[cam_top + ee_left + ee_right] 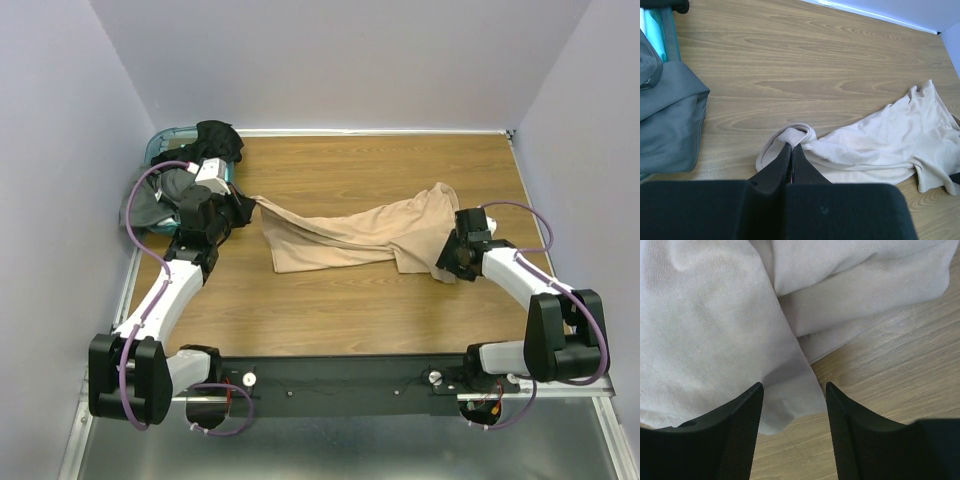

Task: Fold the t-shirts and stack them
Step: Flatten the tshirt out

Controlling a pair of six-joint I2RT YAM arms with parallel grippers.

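Tan t-shirt (340, 240) in L gripper (791, 146)

The tan-beige cloth t-shirt (350, 235) lies stretched across the middle of the brown wooden table (400, 170). Its narrow left end reaches toward the far-left corner and its wider right end is bunched near the right side. In that far-left corner stands the teal plastic basket (165, 138), with a black cloth shirt (218, 140) heaped on its right rim. A dark grey cloth shirt (150, 205) is draped over the basket's rim, at the table's left edge. The left gripper (791, 146) sits just right of the grey shirt, clamped on the tan shirt's left tip. The right gripper (792, 390) is at the tan shirt's right end, with the cloth's edge lying between its parted fingers.
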